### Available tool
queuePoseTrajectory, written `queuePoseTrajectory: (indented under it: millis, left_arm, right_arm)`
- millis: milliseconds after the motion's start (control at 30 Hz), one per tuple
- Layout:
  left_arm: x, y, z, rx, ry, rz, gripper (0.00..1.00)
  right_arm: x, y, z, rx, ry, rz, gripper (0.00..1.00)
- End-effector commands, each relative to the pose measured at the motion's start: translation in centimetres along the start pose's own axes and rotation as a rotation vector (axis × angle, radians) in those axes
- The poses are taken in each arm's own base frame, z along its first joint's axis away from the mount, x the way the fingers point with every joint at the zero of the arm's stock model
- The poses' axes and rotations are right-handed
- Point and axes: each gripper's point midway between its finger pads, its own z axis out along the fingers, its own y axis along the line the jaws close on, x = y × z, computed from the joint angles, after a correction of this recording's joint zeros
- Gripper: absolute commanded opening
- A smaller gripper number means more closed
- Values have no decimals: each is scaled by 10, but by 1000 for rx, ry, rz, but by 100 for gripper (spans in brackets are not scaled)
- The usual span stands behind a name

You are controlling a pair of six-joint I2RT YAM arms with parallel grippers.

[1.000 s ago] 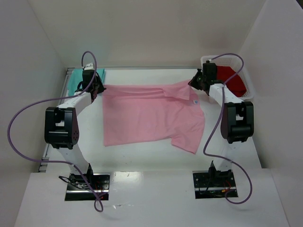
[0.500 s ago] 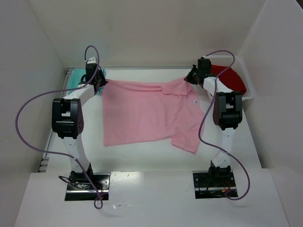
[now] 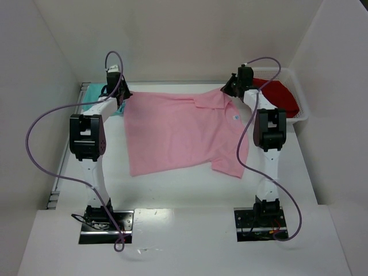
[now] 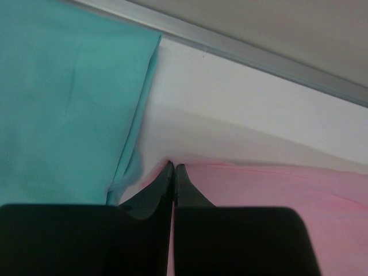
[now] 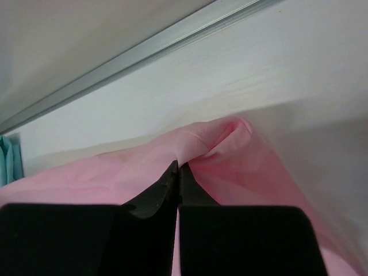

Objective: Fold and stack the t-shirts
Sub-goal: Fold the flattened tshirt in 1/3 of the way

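The light pink t-shirt (image 3: pixel 178 132) lies spread across the table, its far edge pulled toward the back wall. My left gripper (image 3: pixel 122 95) is shut on its far left corner (image 4: pixel 190 172). My right gripper (image 3: pixel 229 91) is shut on its far right shoulder, near the collar (image 5: pixel 213 144). The teal t-shirt (image 3: pixel 95 95) lies folded at the far left, right beside my left gripper, and fills the left of the left wrist view (image 4: pixel 63 103). The red t-shirt (image 3: pixel 279 96) lies in the white basket (image 3: pixel 302 118) at the far right.
The back wall's metal rail (image 4: pixel 259 54) runs just beyond both grippers. The enclosure's side walls stand close on both sides. Purple cables (image 3: pixel 34 149) loop from both arms.
Both arms have stretched toward the back wall, dragging the pink shirt's far edge with them. The shirt's body has slid away from the near side and lies flatter.
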Motion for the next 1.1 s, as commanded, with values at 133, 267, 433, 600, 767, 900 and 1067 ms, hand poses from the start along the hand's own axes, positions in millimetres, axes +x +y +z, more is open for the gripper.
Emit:
queuePoseTrajectory:
  millis: [133, 267, 433, 600, 767, 900, 1067]
  left_arm:
    - [-27, -6, 14, 16, -67, 8, 0]
    - [-27, 0, 16, 5, -61, 5, 0]
    - [-22, 1, 19, 2, -52, 5, 0]
    - [-21, 0, 21, 12, -49, 6, 0]
    - [-20, -2, 21, 21, -46, 6, 0]
    - [-16, -2, 22, 27, -34, 7, 0]
    - [-15, -2, 22, 27, -34, 7, 0]
  right_arm:
    - [-6, -7, 27, -4, 7, 14, 7]
    - [-2, -9, 33, -2, 26, 9, 25]
    - [-3, -5, 30, -20, 35, -10, 38]
    - [10, -6, 23, -27, 76, -3, 46]
    - [24, -11, 12, -17, 110, -3, 48]
    - [31, -14, 1, -8, 123, -8, 48]
    - [37, -9, -6, -19, 121, -16, 50]
